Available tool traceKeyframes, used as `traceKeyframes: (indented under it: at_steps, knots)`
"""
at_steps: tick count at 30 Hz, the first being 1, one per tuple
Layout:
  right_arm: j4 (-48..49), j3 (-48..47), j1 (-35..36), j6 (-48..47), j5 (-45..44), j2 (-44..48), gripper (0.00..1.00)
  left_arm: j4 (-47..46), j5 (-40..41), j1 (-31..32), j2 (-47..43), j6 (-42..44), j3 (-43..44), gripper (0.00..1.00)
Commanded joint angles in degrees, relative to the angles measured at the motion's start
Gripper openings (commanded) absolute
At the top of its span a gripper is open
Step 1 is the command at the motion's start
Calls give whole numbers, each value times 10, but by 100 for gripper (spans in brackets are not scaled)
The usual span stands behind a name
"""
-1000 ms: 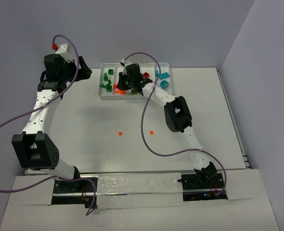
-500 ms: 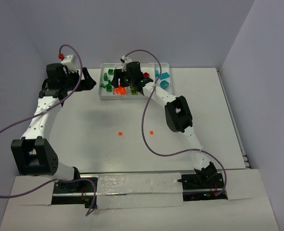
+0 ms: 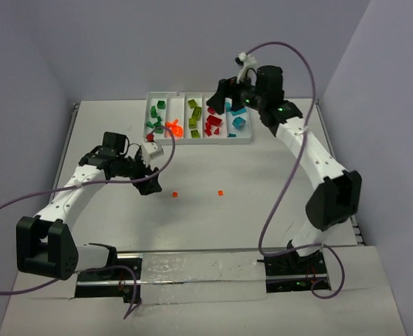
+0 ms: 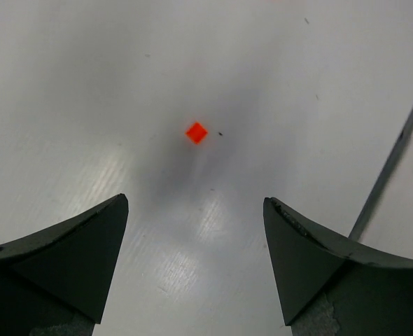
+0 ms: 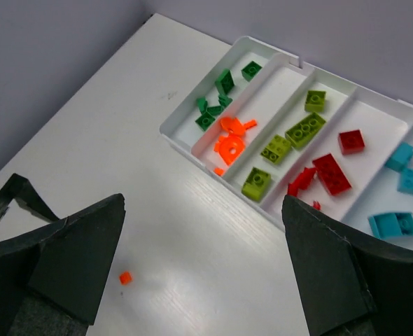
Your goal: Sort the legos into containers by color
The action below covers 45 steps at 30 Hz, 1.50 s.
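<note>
The white tray (image 3: 243, 138) of containers lies at the table's far side and holds sorted legos: dark green (image 3: 155, 120), orange (image 3: 173, 128), lime (image 3: 193, 114), red (image 3: 212, 123) and teal (image 3: 239, 122). Two tiny orange bits (image 3: 175, 194) (image 3: 220, 192) lie loose on the table. My left gripper (image 3: 152, 187) hangs open just left of the nearer bit, which in the left wrist view is the orange bit (image 4: 196, 132) ahead of the empty gripper (image 4: 196, 210). My right gripper (image 3: 220, 96) is raised over the tray's far side, open and empty (image 5: 203, 210).
The right wrist view looks down on the tray (image 5: 192, 150), with one orange bit (image 5: 125, 278) on the bare table and the left gripper's fingers (image 5: 14, 196) at the left edge. A grey wall runs behind the tray. Purple cables trail off both arms.
My right gripper opened, left an orange piece in the orange compartment and rose back to the right. My left arm swung from beside the tray down to the loose orange bit.
</note>
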State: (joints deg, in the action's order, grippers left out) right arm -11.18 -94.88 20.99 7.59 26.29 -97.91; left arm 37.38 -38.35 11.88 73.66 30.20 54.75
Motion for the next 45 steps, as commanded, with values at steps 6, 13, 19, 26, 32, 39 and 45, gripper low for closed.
traceKeyframes:
  at_steps: [6,13,19,26,32,39,45]
  knots:
    - [-121,177,-68,-105,69,143,100,93,-84,41,116,353,49,90]
    - [-173,240,-93,-167,57,218,100,67,-19,95,206,407,88,81]
    - [-195,260,-108,-193,46,248,100,7,32,135,229,392,63,69]
    - [-196,273,-118,-199,58,254,100,-21,81,164,269,379,63,63]
    - [-196,280,-122,-206,56,259,100,-26,93,167,287,383,64,62]
    - [-195,281,-125,-209,58,258,100,-32,107,169,306,384,62,48]
    - [-194,284,-126,-212,57,256,100,-15,108,173,308,398,58,30]
